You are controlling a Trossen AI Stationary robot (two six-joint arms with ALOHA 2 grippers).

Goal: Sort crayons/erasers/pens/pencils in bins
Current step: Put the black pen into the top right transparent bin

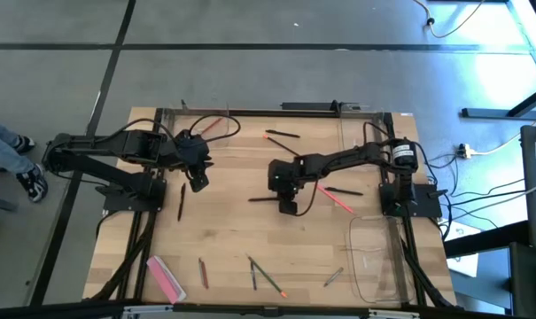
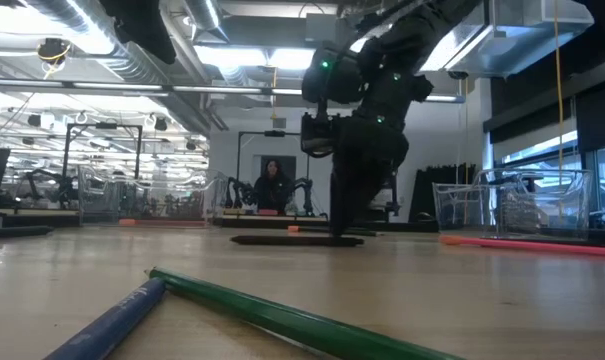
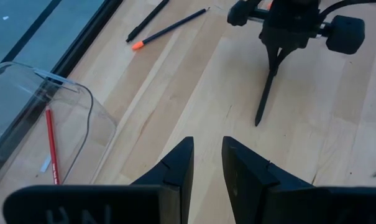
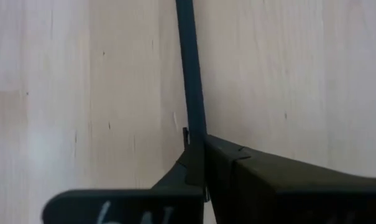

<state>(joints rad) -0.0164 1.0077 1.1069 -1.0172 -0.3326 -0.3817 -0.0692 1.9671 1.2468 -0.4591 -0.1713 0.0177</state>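
Observation:
A black pen [image 1: 266,199] lies about level on the middle of the table, pointing toward the table's left edge. My right gripper [image 1: 287,204] is shut on it. My left gripper [image 3: 206,165] hovers open above the left part of the table with nothing between its fingers. A pink crayon [image 1: 336,198] and another black pen [image 1: 345,190] lie on the wood right of my right gripper. Clear bins stand at the near right [image 1: 378,259], far left [image 1: 166,120] and far right [image 1: 367,131]. Thin pencils [image 1: 254,273] lie near the front edge. My right gripper pinches the pen's right end [image 4: 197,132] between its two fingers, coming steeply from above. The pen [image 3: 265,93] runs away from the fingers toward the table's left. Its free end [image 3: 258,121] is at the table top; I cannot tell whether it is lifted clear.
A wide pink bar [image 1: 166,277] lies at the near left corner. A black pen [image 1: 181,202] lies below my left gripper, and an orange-tipped black stick [image 1: 281,135] lies at the far middle. The far-left bin [image 3: 82,106] holds a red stick [image 3: 50,143].

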